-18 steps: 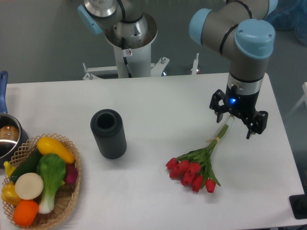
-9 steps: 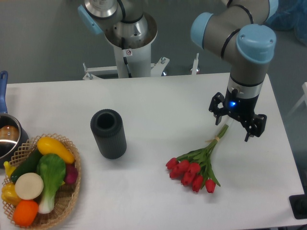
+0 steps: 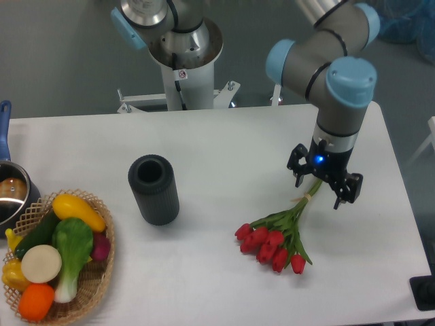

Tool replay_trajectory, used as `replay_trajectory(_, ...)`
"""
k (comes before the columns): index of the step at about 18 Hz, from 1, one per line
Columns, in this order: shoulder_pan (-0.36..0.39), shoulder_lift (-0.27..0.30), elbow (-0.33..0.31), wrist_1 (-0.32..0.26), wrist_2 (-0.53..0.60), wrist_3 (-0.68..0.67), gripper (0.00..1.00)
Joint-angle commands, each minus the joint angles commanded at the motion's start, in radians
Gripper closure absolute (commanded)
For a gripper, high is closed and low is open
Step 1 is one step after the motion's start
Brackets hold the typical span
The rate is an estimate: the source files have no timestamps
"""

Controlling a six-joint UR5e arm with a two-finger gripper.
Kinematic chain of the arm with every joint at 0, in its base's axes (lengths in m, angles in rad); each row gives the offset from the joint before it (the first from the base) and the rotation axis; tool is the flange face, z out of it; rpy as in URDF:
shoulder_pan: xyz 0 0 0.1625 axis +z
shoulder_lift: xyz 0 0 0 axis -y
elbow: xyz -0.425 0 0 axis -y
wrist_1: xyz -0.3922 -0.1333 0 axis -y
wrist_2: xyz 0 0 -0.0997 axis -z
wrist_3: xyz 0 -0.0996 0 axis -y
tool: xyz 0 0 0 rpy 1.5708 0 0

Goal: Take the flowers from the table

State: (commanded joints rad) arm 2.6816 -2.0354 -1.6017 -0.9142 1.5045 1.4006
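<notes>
The flowers [image 3: 275, 241], a bunch of red tulips with green leaves and pale tied stems, lie on the white table [image 3: 224, 142] at the front right, with the buds toward the front and the stems pointing up-right. My gripper [image 3: 317, 187] points down over the stem end. Its jaws are open with one finger on each side of the stems. The upper tip of the stems is hidden under the gripper. I cannot tell whether the fingers touch the stems.
A dark ribbed cylinder vase [image 3: 153, 189] stands left of centre. A wicker basket [image 3: 96, 280] of vegetables sits at the front left. A pot [image 3: 12, 193] with a blue handle is at the left edge. The robot base [image 3: 183, 61] stands behind the table.
My gripper has moved left along the stems toward the tie and stays open. The flowers have not moved.
</notes>
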Motion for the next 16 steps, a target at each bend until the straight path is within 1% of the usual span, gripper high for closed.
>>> replay_trajectory(1,-0.02,-0.026,0.018,-0.002,0.028,-0.003,0.0)
replay_trajectory(3,-0.032,-0.075,0.061,-0.005,0.084,-0.014,0.0)
replay_trajectory(5,-0.055,-0.097,0.069,-0.005,0.114,-0.028,0.0)
replay_trajectory(8,-0.071,-0.101,0.068,-0.011,0.125,-0.035,0.0)
replay_trajectory(11,-0.095,-0.106,0.055,-0.017,0.138,-0.078,0.0)
replay_trajectory(13,-0.108,-0.126,0.057,-0.015,0.137,-0.107,0.0)
replay_trajectory(16,-0.124,-0.147,0.062,-0.015,0.137,-0.112,0.0)
